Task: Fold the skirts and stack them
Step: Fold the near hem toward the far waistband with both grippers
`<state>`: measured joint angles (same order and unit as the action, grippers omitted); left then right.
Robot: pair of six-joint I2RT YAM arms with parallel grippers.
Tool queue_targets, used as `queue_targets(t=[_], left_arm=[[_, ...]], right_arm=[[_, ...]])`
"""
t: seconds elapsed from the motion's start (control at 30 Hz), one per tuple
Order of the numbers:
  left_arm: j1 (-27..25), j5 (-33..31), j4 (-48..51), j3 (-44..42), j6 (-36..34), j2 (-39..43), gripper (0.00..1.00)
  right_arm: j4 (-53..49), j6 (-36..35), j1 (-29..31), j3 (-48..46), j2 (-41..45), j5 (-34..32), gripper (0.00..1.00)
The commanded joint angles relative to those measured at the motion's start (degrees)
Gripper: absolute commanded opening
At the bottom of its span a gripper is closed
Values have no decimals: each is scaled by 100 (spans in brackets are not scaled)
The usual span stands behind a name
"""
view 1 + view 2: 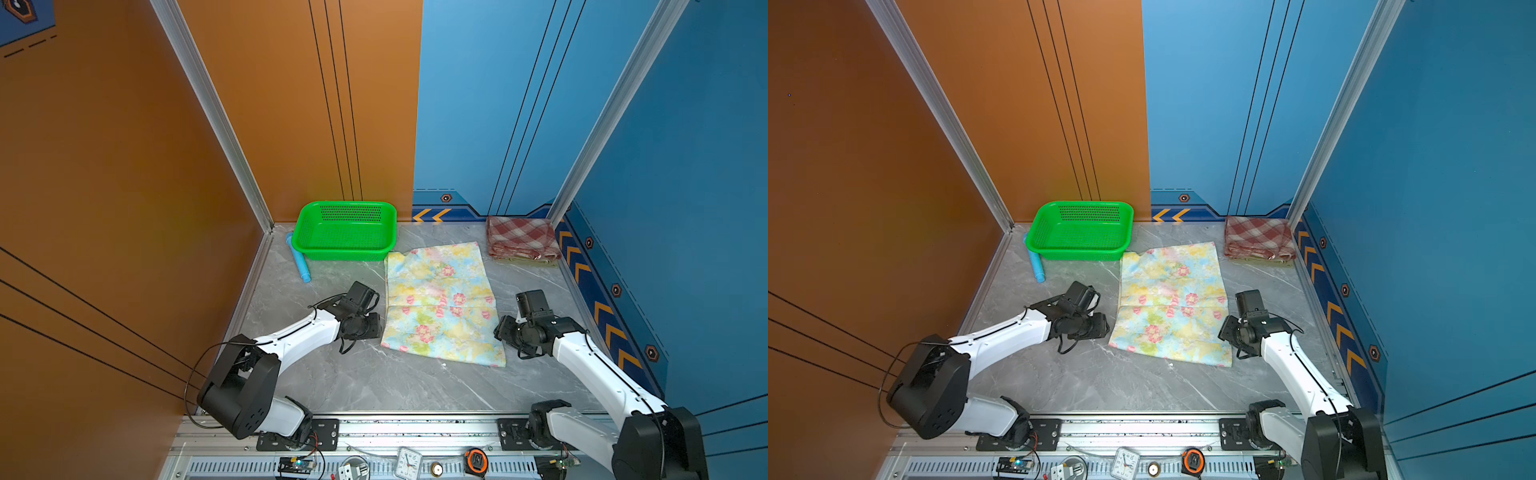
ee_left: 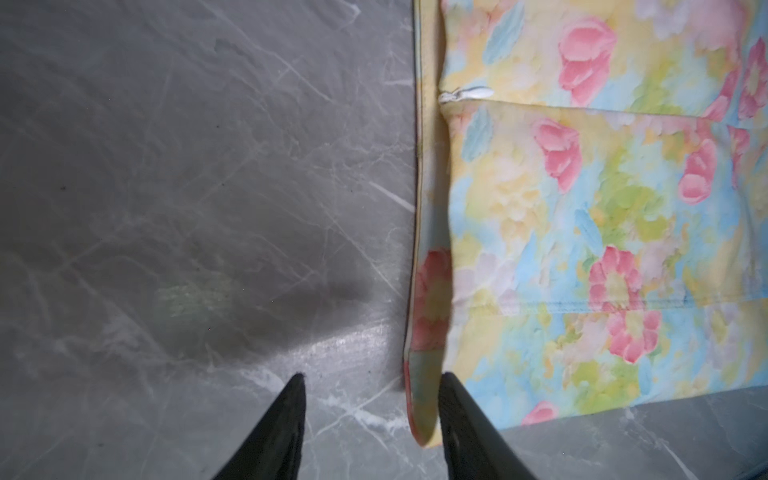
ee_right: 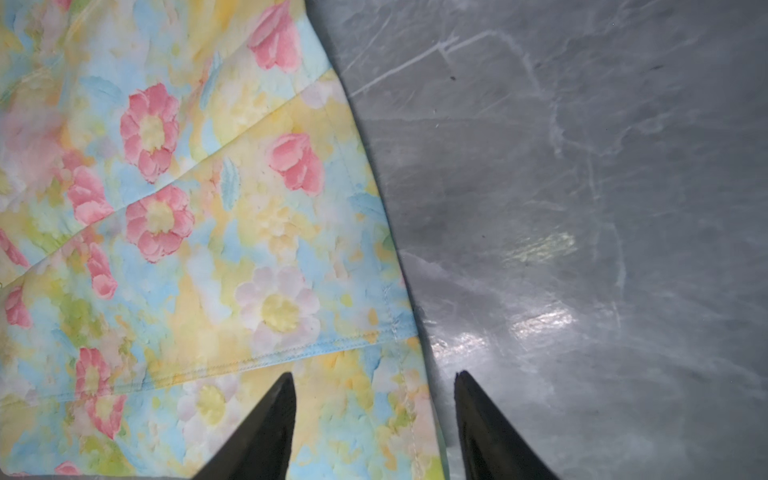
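The floral skirt (image 1: 440, 303) (image 1: 1173, 303) lies flat in the middle of the grey table (image 1: 374, 382), with one fold crease across it. At the back right, the plaid skirt (image 1: 521, 239) (image 1: 1258, 237) is folded and rests on an olive-green cloth, of which only an edge (image 1: 525, 260) shows. My left gripper (image 1: 376, 328) (image 2: 372, 376) is open at the floral skirt's left edge, and that edge (image 2: 422, 399) stands between its jaws. My right gripper (image 1: 503, 330) (image 3: 375, 374) is open over the skirt's right edge (image 3: 411, 411).
A green mesh basket (image 1: 345, 232) stands at the back left, touching the floral skirt's far corner. A blue tube (image 1: 298, 259) lies beside it. An orange wall is on the left and blue walls are at the back and right. A metal rail (image 1: 415, 428) runs along the front.
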<state>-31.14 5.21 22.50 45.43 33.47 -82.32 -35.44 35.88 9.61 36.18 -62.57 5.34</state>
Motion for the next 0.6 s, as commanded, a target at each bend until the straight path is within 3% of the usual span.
queue_targets(t=[0.0, 0.33, 0.47, 0.57], left_arm=[[-166, -113, -16, -54, 105, 37, 53], [-522, -32, -336, 106, 265, -439, 52], [-611, 24, -447, 181, 301, -545, 45], [-662, 65, -499, 250, 322, -610, 39]], right_arm=[[-240, 160, 169, -152, -34, -145, 60], [-235, 164, 541, -390, -473, -423, 55], [-235, 156, 604, -444, -555, -531, 52], [-187, 164, 599, -472, -554, -528, 44]])
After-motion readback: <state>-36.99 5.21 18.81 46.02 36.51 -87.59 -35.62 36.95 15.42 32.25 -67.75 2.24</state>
